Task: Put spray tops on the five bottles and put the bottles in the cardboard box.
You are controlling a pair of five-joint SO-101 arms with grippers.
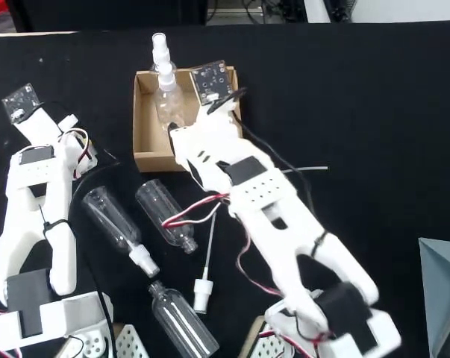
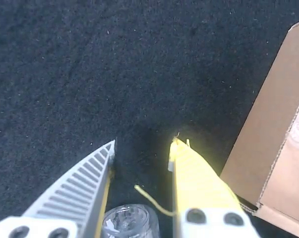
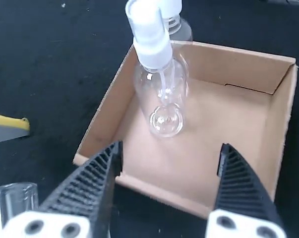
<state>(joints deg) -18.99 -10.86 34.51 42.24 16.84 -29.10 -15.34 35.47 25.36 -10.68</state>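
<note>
Right gripper (image 3: 170, 146): jaws spread wide, empty, over the cardboard box (image 3: 283, 99). A capped bottle (image 3: 161, 94) stands inside, just ahead of the jaws. Left gripper (image 2: 143, 143): also released, with the end of a clear bottle (image 2: 127, 223) between the jaw bases. The bottles look light, thin, slick and likely to roll, so pinch gently across the body.

A capped bottle (image 3: 161, 94) stands inside the cardboard box (image 3: 283, 124) by its left wall; bare floor lies beside it
</note>
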